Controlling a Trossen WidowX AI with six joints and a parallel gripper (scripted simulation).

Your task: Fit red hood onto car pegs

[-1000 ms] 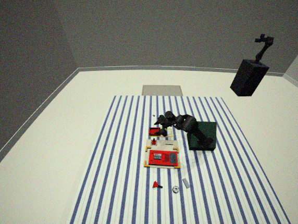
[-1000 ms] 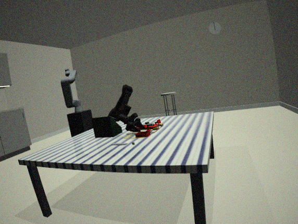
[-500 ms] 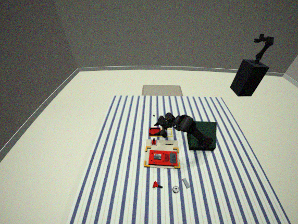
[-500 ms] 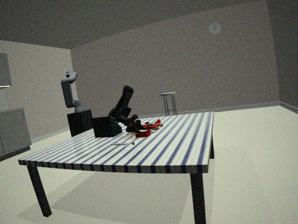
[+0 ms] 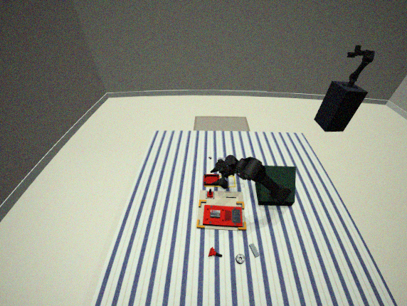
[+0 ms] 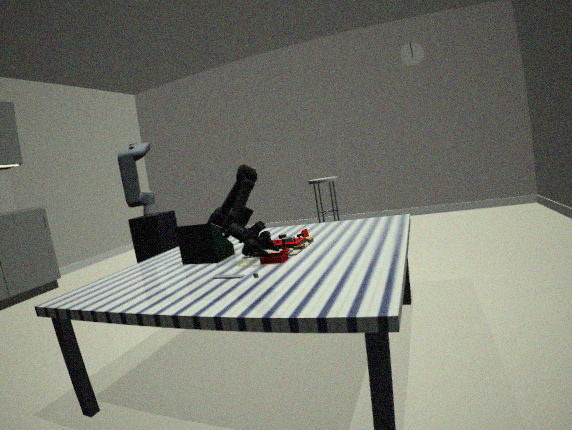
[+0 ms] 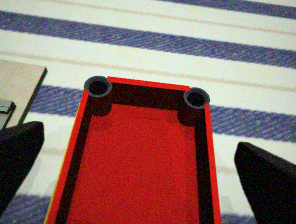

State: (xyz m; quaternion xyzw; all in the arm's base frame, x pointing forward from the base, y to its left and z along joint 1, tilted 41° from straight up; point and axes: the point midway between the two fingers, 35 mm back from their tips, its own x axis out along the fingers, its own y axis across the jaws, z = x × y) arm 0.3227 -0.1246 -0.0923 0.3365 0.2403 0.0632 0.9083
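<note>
The red hood lies on the striped table, just behind the jig. In the wrist view two of its grey corner bosses, the left boss and the right boss, show at its far end, each with a hole. My gripper is open and low over the hood, one dark finger on each side of it, clear of its walls. The red chassis sits in the jig with orange corner brackets, and the grey engine block is on its deck. The pegs are too small to make out.
The arm's dark green base box stands right of the jig. A small red part, a silver ring and a grey bar lie in front of the jig. A small red piece stands on the beige board.
</note>
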